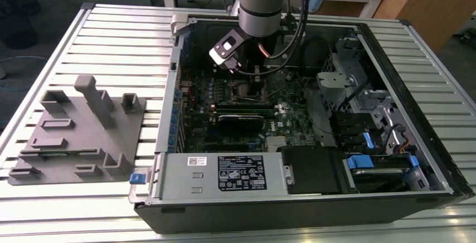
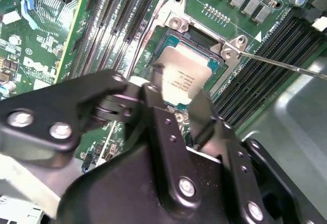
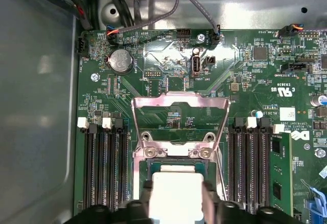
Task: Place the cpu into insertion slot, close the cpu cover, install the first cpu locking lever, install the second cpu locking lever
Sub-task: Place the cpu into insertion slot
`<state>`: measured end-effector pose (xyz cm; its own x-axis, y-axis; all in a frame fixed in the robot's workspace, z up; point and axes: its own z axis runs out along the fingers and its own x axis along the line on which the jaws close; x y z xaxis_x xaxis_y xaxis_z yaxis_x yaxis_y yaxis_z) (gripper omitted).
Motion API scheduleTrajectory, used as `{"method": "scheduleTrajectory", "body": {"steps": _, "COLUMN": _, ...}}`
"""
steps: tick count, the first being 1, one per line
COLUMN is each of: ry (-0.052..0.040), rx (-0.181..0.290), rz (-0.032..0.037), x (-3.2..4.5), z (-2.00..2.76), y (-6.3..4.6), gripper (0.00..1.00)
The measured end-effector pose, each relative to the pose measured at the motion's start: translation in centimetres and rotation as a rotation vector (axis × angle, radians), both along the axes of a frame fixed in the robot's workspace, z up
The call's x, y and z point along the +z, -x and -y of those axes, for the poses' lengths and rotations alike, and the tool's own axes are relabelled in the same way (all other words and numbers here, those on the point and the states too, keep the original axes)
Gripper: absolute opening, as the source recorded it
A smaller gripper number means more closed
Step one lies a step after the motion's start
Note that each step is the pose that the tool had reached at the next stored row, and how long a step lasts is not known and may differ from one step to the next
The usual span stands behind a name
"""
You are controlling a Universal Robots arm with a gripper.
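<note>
Gripper [image 2: 178, 101], open around the cpu [image 2: 183, 75], hides part of the insertion slot [image 2: 176, 42]; beyond the slot, the cpu cover [image 3: 179, 104] stands open.

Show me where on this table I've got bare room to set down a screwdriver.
Bare table slats lie beyond the grey fixture tray, to the exterior view's left of the computer case; a narrower strip runs along the tray's near edge. Inside the case is crowded: the gripper is open around the cpu at the insertion slot.
</note>
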<state>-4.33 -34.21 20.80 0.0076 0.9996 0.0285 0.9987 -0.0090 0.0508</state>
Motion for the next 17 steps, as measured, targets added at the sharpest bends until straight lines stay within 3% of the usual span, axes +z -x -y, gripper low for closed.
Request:
{"method": "scheduleTrajectory", "body": {"steps": 2, "ry": 0.0, "rx": 0.0, "rz": 0.0, "x": 0.01, "z": 0.0, "y": 0.0, "gripper": 0.41}}
{"method": "scheduleTrajectory", "body": {"steps": 6, "ry": 0.0, "rx": 0.0, "rz": 0.0, "x": 0.02, "z": 0.0, "y": 0.0, "gripper": 0.29}}
{"method": "scheduleTrajectory", "body": {"steps": 9, "ry": 0.0, "rx": 0.0, "rz": 0.0, "x": 0.03, "z": 0.0, "y": 0.0, "gripper": 0.11}}
{"method": "scheduleTrajectory", "body": {"steps": 17, "ry": 0.0003, "rx": 0.0, "rz": -0.0002, "x": 0.07, "z": -0.03, "y": 0.01, "gripper": 0.1}}
